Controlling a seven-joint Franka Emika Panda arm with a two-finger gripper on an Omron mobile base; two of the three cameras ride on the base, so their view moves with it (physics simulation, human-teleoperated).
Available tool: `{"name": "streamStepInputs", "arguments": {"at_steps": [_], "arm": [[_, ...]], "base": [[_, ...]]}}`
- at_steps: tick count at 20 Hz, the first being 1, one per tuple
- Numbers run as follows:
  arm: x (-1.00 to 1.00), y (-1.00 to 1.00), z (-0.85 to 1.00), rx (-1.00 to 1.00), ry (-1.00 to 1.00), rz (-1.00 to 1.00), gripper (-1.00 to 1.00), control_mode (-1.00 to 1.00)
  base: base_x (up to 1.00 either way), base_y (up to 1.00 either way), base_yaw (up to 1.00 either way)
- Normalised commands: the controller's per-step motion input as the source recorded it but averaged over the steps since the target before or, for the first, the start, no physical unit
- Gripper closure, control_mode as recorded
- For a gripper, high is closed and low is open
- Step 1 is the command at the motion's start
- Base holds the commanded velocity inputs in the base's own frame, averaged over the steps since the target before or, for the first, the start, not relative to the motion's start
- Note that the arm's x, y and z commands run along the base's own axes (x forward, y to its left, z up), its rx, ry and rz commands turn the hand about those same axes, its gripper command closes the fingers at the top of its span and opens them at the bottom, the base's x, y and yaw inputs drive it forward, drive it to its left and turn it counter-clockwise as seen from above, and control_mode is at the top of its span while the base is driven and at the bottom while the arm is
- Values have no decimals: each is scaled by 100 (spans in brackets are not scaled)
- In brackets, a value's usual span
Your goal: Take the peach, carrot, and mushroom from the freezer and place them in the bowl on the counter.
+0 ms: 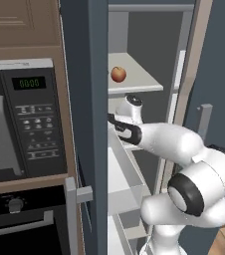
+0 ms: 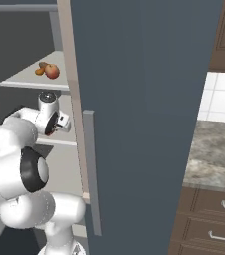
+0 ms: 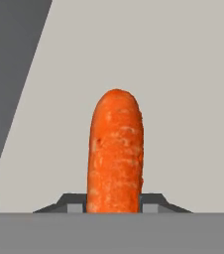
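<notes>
Kitchen scene, freezer (image 1: 84, 124) standing open, pale shelves inside. Hand (image 3: 115, 207) is closing narrow around the carrot (image 3: 115, 154): in the hand view both fingertips (image 3: 74, 204) are sitting right at the carrot's sides, touching or about to, carrot pointing straight away along the pale shelf (image 3: 193, 99) floor. Whether the grip is fully set, cannot tell. Carrot is lying on a lower shelf, not lifted yet.

Step in hand, as I judge it: grasping the carrot, first pickup of three by the look of it. Next move is calling for a firm squeeze, a small lift off the shelf, then pulling straight back out of the freezer before swinging toward the surface (image 2: 216, 154) at the right, where the bowl should be.

Outward: the arm (image 1: 174, 144) is reaching in under the upper shelf (image 1: 139, 79). Peach (image 1: 118, 74) is sitting on that upper shelf, well apart from the hand; something brown-orange, probably the mushroom (image 2: 41, 67), is lying just beside it. Microwave (image 1: 20, 119) to the left.

In the way: upper shelf close overhead limiting lift, freezer door (image 2: 144, 124) blocking the direct path to the surface.
</notes>
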Motion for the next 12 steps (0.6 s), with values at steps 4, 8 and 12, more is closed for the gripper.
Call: {"name": "streamStepInputs", "arguments": {"at_steps": [4, 8, 12], "arm": [[-96, -53, 69, 1, -9, -2, 100, -100], [-95, -40, 100, 4, -1, -2, 100, -100], [-100, -31, 100, 2, 0, -1, 100, -100]], "base": [[0, 0, 0], [0, 0, 0], [0, 0, 0]]}}
